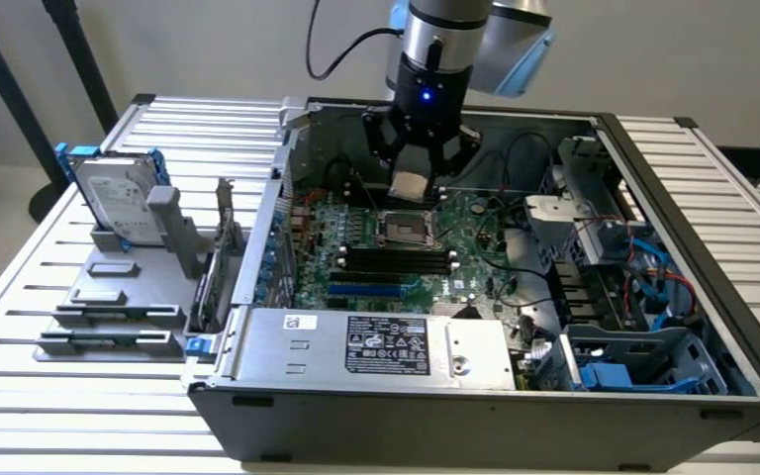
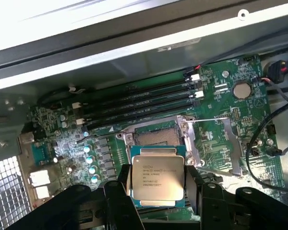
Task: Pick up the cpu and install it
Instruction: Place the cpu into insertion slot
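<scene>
Grasp: the gripper (image 1: 414, 181) has its black fingers (image 2: 119, 189) clenched on the cpu (image 2: 157, 176), one finger against each of two opposite edges.
Held part: the cpu lies flat between the fingertips, its silver lid with printed text facing the wrist camera and a thin blue-green rim showing around it.
Beneath the fingers: the socket (image 2: 158, 136) is uncovered on the green motherboard (image 2: 230, 120). The cpu hangs above the socket and is not seated in it.
Beside the fingers: a metal retention frame (image 2: 216, 143) lies swung open just to one side of the socket.
Beyond the fingertips: four black memory slots (image 2: 139, 103) run side by side past the far edge of the socket.
Enclosure: the computer case (image 1: 697, 396) lies open on its side, and the fingers reach down into it from above. A power supply (image 1: 380, 346) sits along one case wall, well apart from the fingers.
Outside the case: a hard drive (image 1: 116, 198) in a blue frame stands upright in a grey holder on the slatted table (image 1: 37, 297), well apart from the fingers, at the exterior view's left.
</scene>
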Controlling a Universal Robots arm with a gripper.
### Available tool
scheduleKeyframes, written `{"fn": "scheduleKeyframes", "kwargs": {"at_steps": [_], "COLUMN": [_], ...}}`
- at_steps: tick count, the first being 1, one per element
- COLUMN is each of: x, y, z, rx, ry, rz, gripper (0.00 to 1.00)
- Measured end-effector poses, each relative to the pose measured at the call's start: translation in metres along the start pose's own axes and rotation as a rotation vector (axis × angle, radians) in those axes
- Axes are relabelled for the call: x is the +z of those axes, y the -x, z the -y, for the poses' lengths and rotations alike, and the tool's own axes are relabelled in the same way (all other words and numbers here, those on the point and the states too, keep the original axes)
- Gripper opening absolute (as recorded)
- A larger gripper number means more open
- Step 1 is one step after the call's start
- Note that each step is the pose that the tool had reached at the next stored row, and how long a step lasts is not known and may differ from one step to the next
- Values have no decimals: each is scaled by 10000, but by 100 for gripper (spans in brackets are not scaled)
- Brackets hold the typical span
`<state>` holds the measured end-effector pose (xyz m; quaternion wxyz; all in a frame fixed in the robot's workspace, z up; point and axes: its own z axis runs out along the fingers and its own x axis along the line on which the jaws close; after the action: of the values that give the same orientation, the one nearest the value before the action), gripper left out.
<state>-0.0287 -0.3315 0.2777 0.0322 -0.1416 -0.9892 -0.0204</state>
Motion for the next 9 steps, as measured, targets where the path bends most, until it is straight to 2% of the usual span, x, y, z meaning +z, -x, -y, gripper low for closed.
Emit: {"fn": "scheduleKeyframes", "kwargs": {"at_steps": [6,9], "x": [45,71], "y": [3,5], "z": [1,2], "rx": [961,1489], "ry": [49,83], "rz": [-32,-29], "gripper": [55,55]}}
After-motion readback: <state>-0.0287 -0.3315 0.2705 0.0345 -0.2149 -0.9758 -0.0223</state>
